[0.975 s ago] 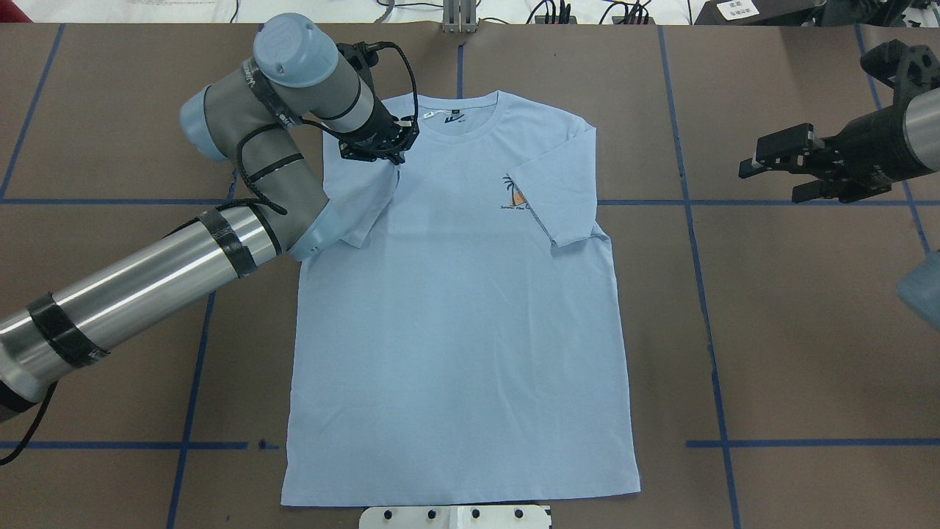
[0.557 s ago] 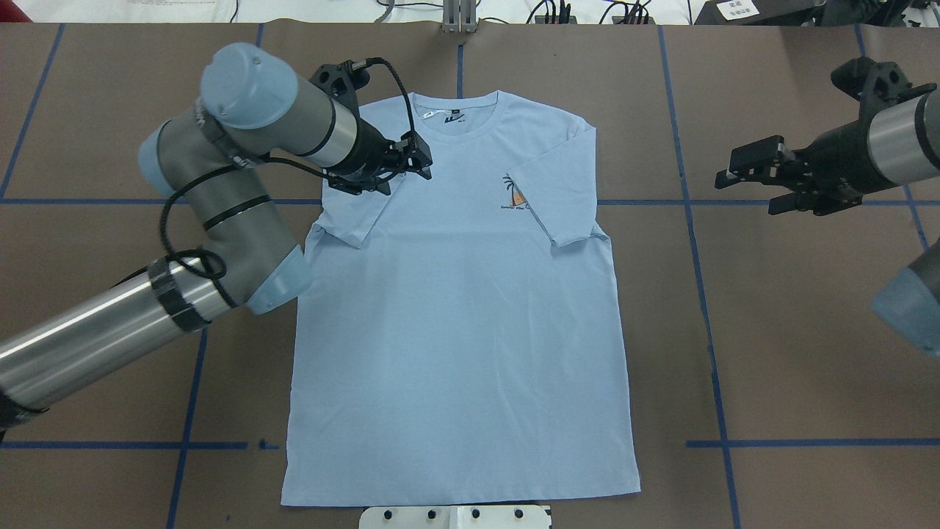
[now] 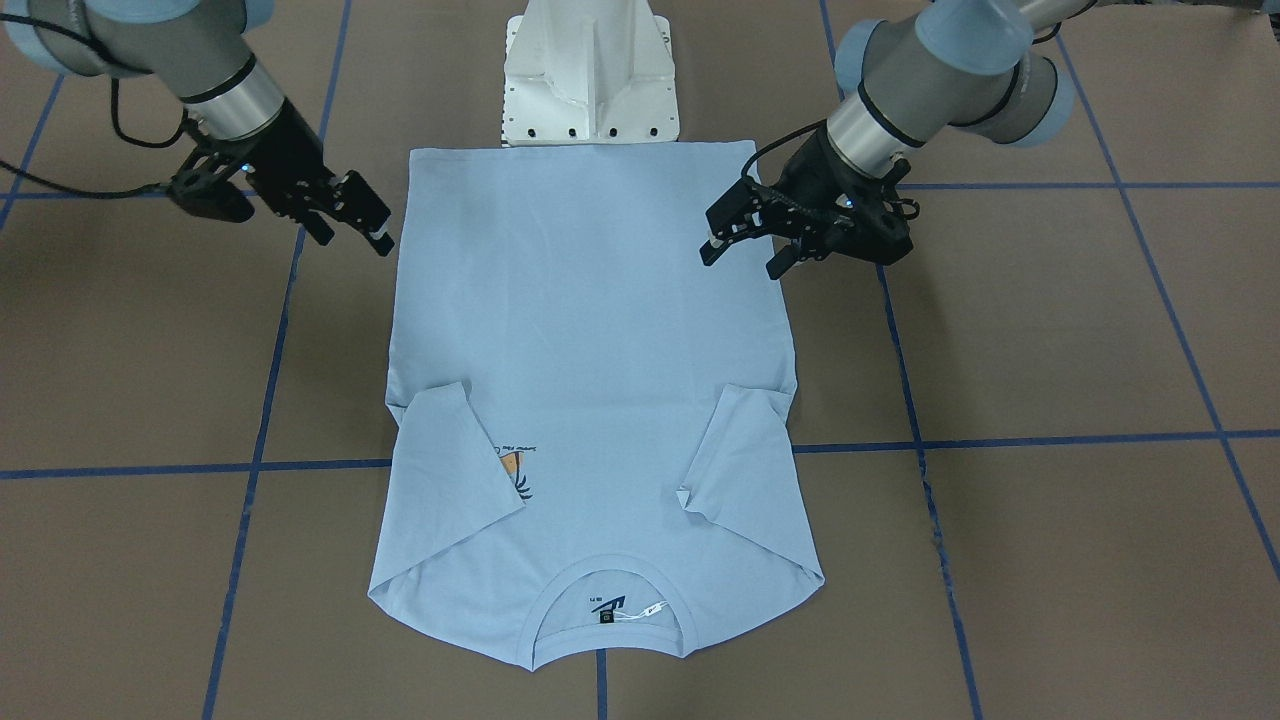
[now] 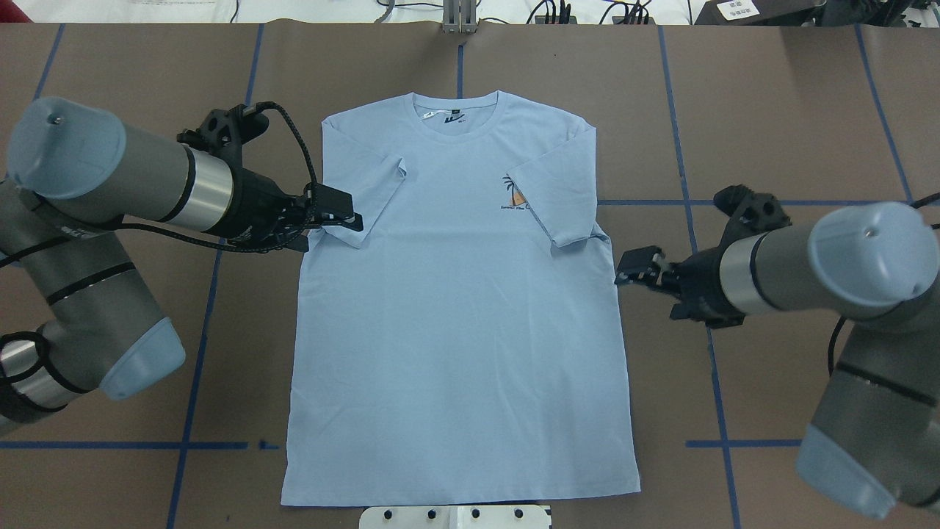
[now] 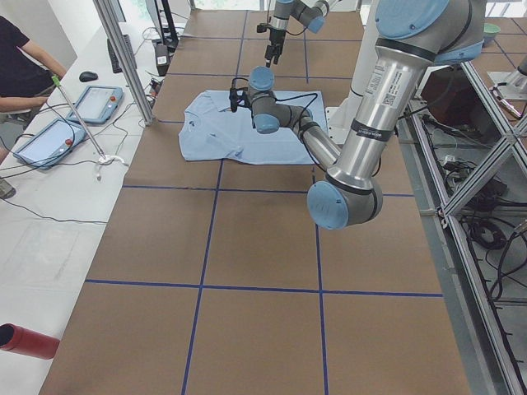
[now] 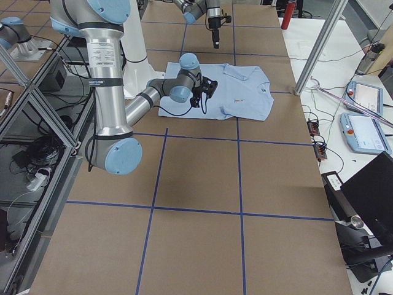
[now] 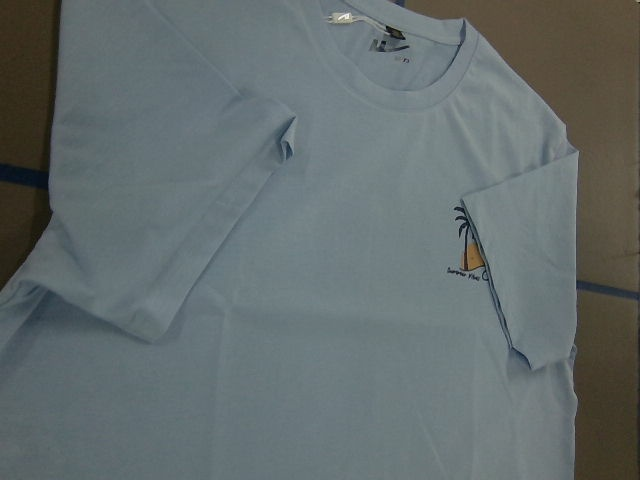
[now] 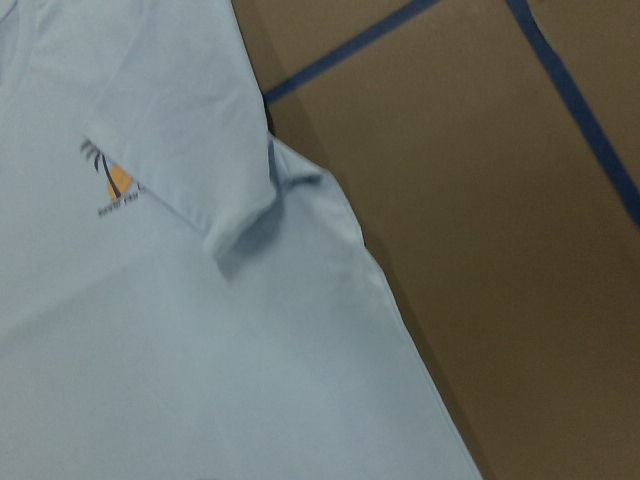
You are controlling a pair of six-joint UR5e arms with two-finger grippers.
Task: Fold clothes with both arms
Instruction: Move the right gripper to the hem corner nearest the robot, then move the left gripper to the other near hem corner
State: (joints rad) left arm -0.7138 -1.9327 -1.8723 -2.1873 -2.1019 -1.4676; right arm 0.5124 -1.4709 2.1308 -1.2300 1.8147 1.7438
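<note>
Light blue short-sleeved T-shirt (image 4: 455,330) lies flat, sleeves folded in, on brown blue-taped table (image 4: 793,110) | black left gripper (image 4: 344,213) and right gripper (image 4: 630,267) flank its sides, jaws parted, empty | likely soft, light, limp: pinch the side edges.

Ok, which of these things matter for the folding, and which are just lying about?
For the job: light blue T-shirt, left gripper, right gripper.
Lying about: teach pendants, computer mouse, red cylinder.
</note>
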